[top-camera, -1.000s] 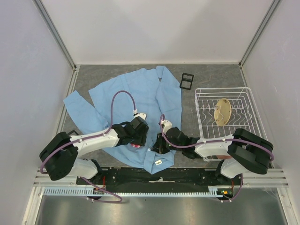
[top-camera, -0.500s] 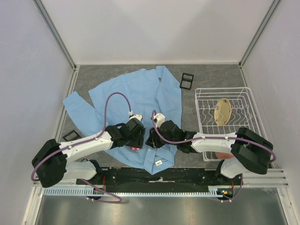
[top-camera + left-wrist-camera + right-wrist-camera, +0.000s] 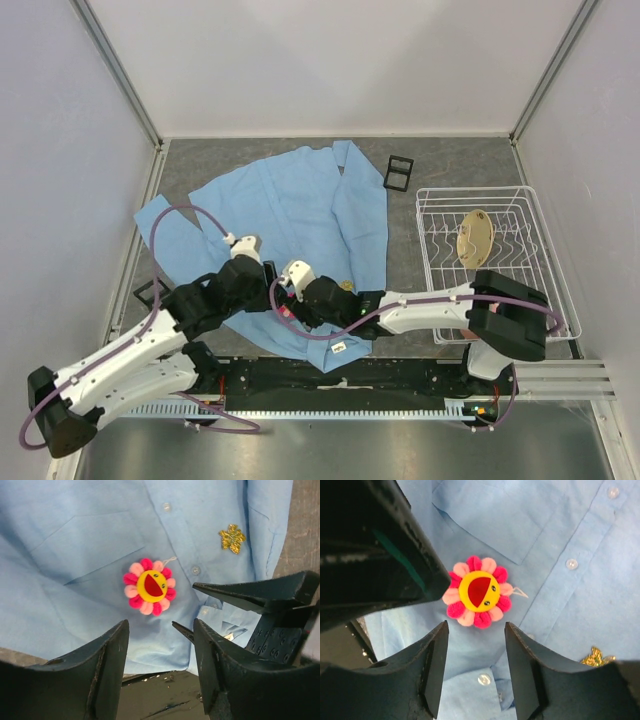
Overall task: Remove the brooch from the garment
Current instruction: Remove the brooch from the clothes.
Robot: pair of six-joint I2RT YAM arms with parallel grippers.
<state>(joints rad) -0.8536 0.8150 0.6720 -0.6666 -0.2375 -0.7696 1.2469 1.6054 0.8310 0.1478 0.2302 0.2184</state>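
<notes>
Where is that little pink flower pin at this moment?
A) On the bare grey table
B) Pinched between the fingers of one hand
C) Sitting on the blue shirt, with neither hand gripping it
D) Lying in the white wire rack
C: the brooch sits on the garment, while the left hand and the right hand are both open and grip nothing.

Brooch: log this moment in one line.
brooch: on garment, untouched | left claw: open, aimed at brooch | right claw: open, aimed at brooch
</notes>
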